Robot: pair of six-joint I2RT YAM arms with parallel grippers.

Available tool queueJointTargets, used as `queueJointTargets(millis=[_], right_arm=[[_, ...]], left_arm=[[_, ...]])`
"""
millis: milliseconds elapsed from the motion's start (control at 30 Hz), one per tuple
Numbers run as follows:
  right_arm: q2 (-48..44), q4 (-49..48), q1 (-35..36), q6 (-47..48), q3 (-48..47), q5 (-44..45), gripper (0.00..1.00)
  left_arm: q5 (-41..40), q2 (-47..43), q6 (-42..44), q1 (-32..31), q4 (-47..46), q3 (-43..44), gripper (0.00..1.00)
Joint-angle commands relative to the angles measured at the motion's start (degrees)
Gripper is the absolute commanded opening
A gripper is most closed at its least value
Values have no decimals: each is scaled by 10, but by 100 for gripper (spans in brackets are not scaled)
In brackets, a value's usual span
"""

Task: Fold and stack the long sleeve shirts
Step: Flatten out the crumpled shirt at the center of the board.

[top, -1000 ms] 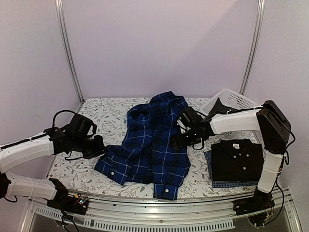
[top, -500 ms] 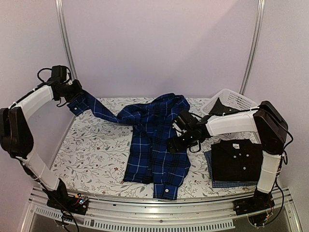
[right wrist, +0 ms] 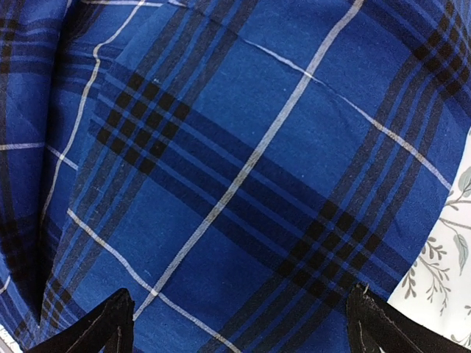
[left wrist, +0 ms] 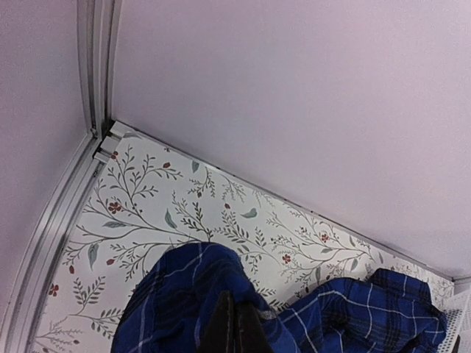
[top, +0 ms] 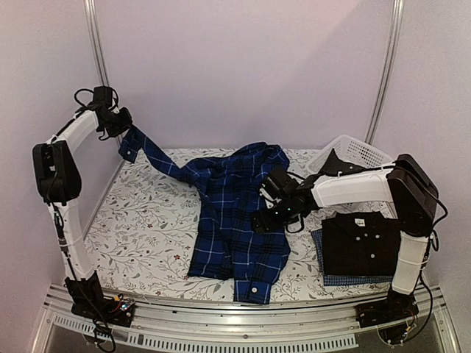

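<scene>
My left claw (top: 116, 126) is up high at the far left corner, jaws pinched shut on one sleeve (top: 158, 160) of the dark blue plaid shirt (top: 239, 220). The cuff (top: 129, 152) dangles just below my grip. In my left wrist view the two closed fingertips (left wrist: 234, 331) meet with a bunch of plaid cloth gathered around them. From there the sleeve runs down and to the right, lifted off the table (top: 140, 228), until it joins the shirt's body.

The body lies spread on the floral surface in the middle. Its collar end is toward the far side and its hem toward the near edge, where the other cuff (top: 252, 290) sticks out.

My right claw (top: 266, 218) is spread as wide as it goes, low over the right part of the shirt's body. My right wrist view shows both dark fingers (right wrist: 110, 327) far apart, plaid filling the space between them and a sliver of floral table at the right (whether the tips actually press on the cloth, I cannot tell).

At the near right, the black shirt (top: 362, 241) lies folded, collar toward the far side. It rests on the folded blue check shirt (top: 346, 280), whose edge shows along its left and near sides. A white lattice basket (top: 362, 152) sits at the far right.
</scene>
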State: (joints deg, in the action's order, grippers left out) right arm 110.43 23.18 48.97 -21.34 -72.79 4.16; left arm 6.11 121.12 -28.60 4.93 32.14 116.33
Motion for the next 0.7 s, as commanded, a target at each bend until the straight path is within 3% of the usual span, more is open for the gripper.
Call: queueJointTargets(millis=[0,233,500,567,667], right_arm=[[-10,13,13,-9,-15,2,99],[-7,23,32,-15,-11,-1,99],[3,33,45,-21,-11,-9,99],[4,34,45,-20,-11,-8,99],[4,36,45,-23,-13,-8,99]], left_arm=[[-25,46,23,21,50,73,0],[-11,146,25,46,112,263,0],[37,160,13,48,53,261,0],[45,163,11,48,50,261,5],[75,166,12,45,55,253,33]])
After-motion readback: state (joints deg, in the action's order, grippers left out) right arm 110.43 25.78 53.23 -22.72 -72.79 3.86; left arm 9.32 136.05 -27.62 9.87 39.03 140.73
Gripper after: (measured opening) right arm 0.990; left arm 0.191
